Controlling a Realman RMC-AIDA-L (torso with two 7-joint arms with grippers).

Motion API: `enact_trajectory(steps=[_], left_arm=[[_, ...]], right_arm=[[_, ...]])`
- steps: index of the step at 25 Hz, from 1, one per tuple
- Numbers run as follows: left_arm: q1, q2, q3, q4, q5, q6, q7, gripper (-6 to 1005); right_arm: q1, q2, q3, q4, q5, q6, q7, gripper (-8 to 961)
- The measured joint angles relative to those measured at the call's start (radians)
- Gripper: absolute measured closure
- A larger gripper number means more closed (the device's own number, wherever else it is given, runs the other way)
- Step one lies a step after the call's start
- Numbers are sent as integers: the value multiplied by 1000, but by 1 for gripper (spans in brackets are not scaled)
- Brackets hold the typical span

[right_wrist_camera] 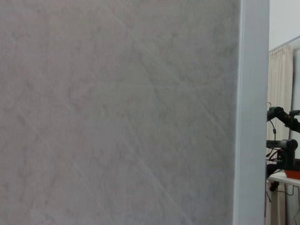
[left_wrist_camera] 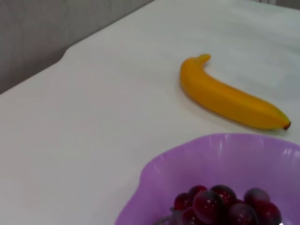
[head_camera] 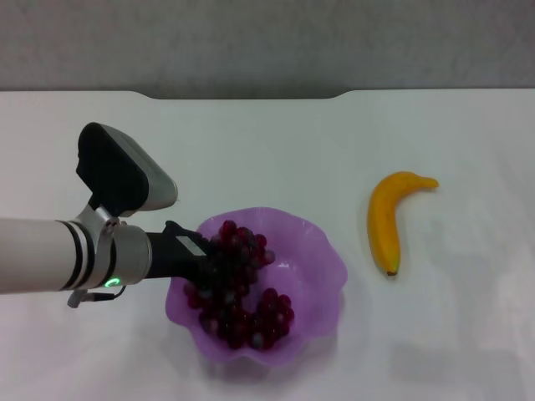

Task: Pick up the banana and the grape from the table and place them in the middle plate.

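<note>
The grape (head_camera: 238,288) is a dark red-purple bunch held over the middle plate (head_camera: 322,259), a translucent purple plate with a wavy rim at the front centre of the table. My left gripper (head_camera: 203,257) reaches in over the plate's left rim and grips the near end of the bunch. The grape (left_wrist_camera: 220,206) and the plate rim (left_wrist_camera: 154,173) also show close up in the left wrist view. The banana (head_camera: 386,219) lies on the table to the right of the plate, apart from it; it also shows in the left wrist view (left_wrist_camera: 229,98). My right gripper is out of view.
The white table (head_camera: 251,142) runs back to a grey wall. The right wrist view shows only a grey wall panel (right_wrist_camera: 117,112) and, far off, another room.
</note>
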Motion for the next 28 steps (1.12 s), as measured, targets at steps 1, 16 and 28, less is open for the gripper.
enact_trajectory(steps=[1, 16, 28], left_arm=[[-6, 0, 2, 13, 6, 5, -1, 759], [-10, 0, 25, -57, 35, 1, -108, 650], [84, 1, 36, -267, 45, 85, -97, 252]], right_arm=[[0, 0, 0, 0, 0, 0, 0, 61], [-3, 0, 0, 1, 0, 0, 0, 62], [-14, -1, 0, -1, 0, 0, 0, 62]])
